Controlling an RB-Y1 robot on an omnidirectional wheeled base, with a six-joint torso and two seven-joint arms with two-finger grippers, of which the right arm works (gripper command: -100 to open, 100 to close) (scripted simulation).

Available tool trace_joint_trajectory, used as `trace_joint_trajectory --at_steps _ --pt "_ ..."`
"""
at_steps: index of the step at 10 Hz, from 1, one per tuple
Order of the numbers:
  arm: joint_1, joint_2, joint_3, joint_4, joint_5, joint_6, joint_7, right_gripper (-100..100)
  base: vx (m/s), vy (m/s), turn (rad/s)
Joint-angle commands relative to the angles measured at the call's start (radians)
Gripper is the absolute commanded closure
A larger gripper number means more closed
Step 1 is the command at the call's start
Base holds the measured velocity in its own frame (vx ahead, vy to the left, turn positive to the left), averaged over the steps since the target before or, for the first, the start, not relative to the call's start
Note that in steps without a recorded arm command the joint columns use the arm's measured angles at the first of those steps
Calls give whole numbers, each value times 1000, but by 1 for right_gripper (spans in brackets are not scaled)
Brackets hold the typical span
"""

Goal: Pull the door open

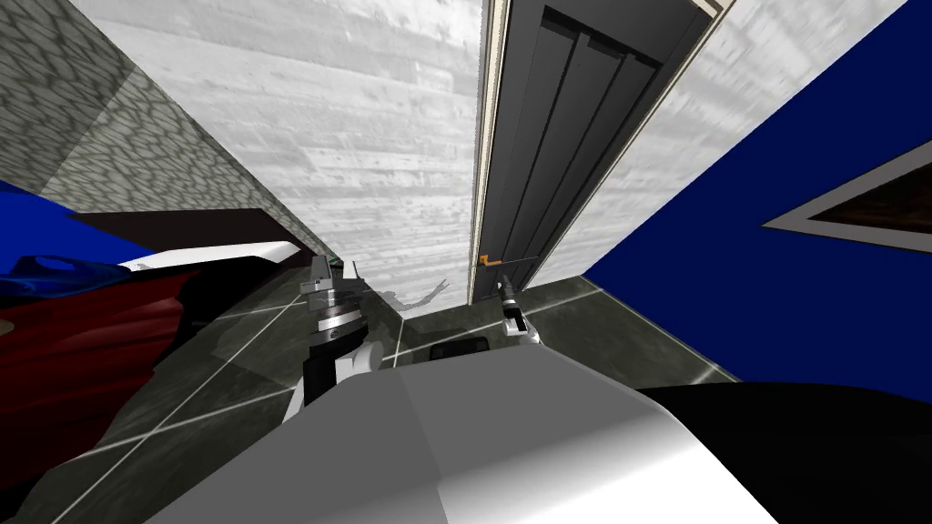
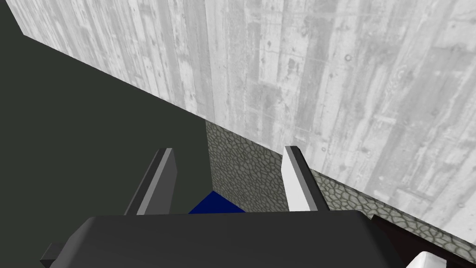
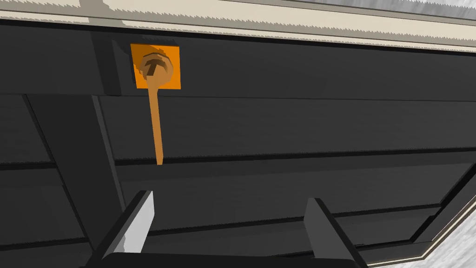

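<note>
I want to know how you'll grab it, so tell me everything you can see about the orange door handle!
The orange lever handle is a thin, straight bar, duller tan than its backing. It hangs from a round hub on a bright orange square plate, near the edge of the dark grey panelled door. Nothing touches it: the open right gripper sits short of the bar's free tip.
</note>
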Motion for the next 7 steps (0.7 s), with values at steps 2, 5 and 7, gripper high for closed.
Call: trace_joint_trajectory --at_steps 2,5,7 --pt "-22 -5 1 58 -2 -9 -6 -100 30 -85 136" --pt "-56 -16 3 150 -5 -23 -18 -100 15 -86 161" --pt "-77 -22 4 205 -7 -31 -25 -100 32 -95 160"
